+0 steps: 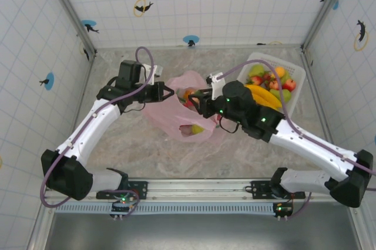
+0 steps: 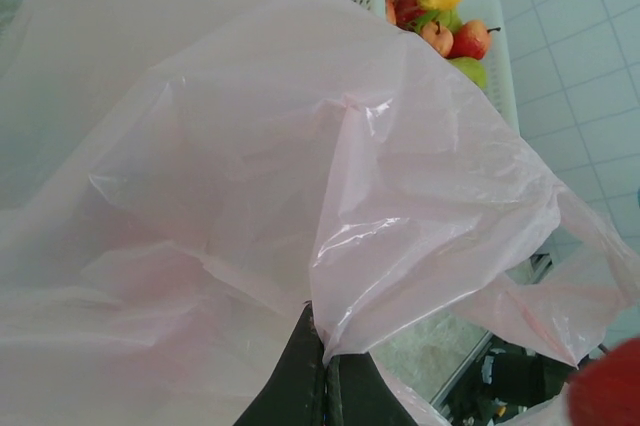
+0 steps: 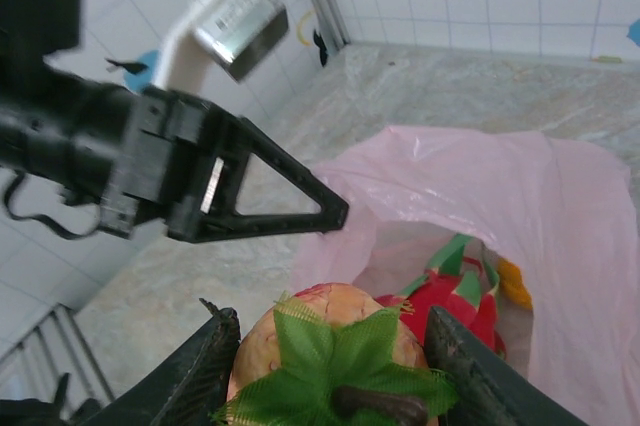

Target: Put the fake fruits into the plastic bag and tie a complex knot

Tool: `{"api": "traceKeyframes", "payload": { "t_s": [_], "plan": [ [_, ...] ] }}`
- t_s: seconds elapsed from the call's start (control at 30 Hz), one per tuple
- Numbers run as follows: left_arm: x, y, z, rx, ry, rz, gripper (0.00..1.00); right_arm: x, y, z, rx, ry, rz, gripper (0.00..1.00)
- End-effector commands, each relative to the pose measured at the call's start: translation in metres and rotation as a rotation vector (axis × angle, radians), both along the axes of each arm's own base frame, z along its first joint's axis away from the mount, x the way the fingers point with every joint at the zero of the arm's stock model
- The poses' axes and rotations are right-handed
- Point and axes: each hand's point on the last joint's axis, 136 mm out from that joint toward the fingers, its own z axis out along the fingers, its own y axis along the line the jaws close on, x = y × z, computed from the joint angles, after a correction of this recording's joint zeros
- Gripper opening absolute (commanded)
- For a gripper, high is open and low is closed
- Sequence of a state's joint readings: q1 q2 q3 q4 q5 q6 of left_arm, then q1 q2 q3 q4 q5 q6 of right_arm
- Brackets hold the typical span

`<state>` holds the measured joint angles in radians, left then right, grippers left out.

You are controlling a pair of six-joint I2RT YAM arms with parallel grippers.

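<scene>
1. 2 grippers meet at the bag mouth. The left gripper (image 2: 322, 361) is pressed together, pinching a fold of the plastic bag (image 2: 250, 146) at its rim.
2. The right gripper (image 3: 333, 321) has 1 finger clamped on each side of a peach-coloured fruit (image 3: 345, 298) with a green leafy cap, held just over the open mouth.
3. The left gripper's black tip sits just beside that fruit, apart from it.
4. Inside the bag lies a red fruit (image 3: 450, 311) with green scales, and an orange piece (image 3: 513, 286) touches it on the far side.
5. From the top view the pink bag lies mid-table (image 1: 129, 150) between the 2 arms. A yellow-green fruit (image 1: 197, 128) shows through its near side.
6. A white basket (image 1: 258, 57) stands right of the bag, near the right wall. It holds bananas (image 1: 261, 94), red apples and green pears.
</scene>
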<state>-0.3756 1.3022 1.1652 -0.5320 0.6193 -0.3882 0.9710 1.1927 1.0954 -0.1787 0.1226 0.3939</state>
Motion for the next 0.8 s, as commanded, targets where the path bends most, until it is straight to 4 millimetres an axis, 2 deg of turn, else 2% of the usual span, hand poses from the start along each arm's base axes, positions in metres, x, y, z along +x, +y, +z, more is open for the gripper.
{"api": "traceKeyframes", "payload": {
  "t_s": [0.0,0.07,0.1,0.47,0.63,0.77],
  "plan": [
    [-0.006,-0.001,0.021,-0.019,-0.047,-0.048,0.00,0.017,0.006,-0.007,-0.059,-0.096,-0.069,0.49],
    [-0.012,-0.001,0.015,-0.002,-0.028,-0.077,0.00,0.023,0.009,-0.024,-0.132,-0.117,-0.085,0.49],
    [-0.012,-0.001,0.022,0.004,-0.041,-0.086,0.00,0.027,0.010,-0.032,-0.160,-0.124,-0.097,0.49],
    [-0.012,0.003,0.022,0.044,-0.037,-0.089,0.00,0.054,0.020,-0.099,-0.297,-0.114,-0.140,0.50],
    [-0.008,0.006,0.018,0.063,-0.036,-0.063,0.00,0.066,0.028,-0.121,-0.285,-0.099,-0.164,0.50],
    [-0.001,0.012,0.013,0.102,-0.037,-0.022,0.00,0.074,0.036,-0.130,-0.251,-0.081,-0.173,0.51]
  ]
}}
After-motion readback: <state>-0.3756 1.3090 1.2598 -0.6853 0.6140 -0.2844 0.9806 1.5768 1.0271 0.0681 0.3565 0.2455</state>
